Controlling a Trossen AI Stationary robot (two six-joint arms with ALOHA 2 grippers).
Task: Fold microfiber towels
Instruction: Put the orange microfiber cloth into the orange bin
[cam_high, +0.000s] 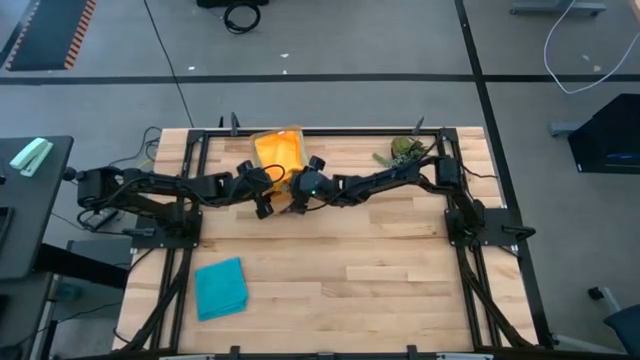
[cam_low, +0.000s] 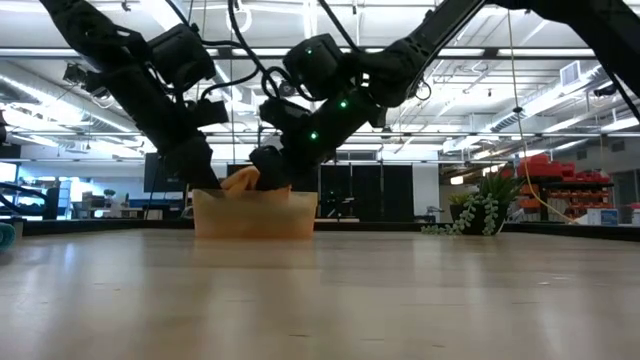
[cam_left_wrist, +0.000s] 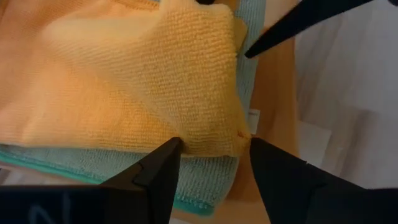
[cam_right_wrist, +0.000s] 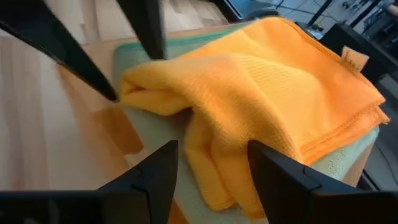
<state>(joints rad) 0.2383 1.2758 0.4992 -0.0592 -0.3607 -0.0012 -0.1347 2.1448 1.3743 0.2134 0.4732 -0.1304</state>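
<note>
- The orange towel (cam_left_wrist: 143, 87) lies crumpled on top of the stack in the tray (cam_high: 262, 140), which sits at the far edge of the table (cam_high: 350, 280); a sage green towel (cam_left_wrist: 205, 180) lies under it in the tray.
- My left claw (cam_left_wrist: 211, 163) is over the tray's near side with its fingers (cam_left_wrist: 158, 171) apart, a bunched corner of the orange towel sitting between the tips. They touch the cloth's edges, but I judge it not yet pinched.
- My right claw (cam_right_wrist: 208, 168) is at the same tray beside the left one, fingers (cam_right_wrist: 152, 174) apart, a fold of the orange towel between them.
- I judge this cloth light, soft and limp: it will drape and sag from any hold and keep no shape of its own.
- The looped pile looks grippy, not slippery, so a modest pinch should hold. It may also cling to the green towel below and drag it up.
- Best hold, I think: the hemmed corners, one per claw, so it hangs flat when lifted clear of the tray.
- A thick bunch grabbed mid-cloth would come up as a wad.
- A folded teal towel (cam_high: 220, 288) lies well away from the tray, near the table's front left.
</note>
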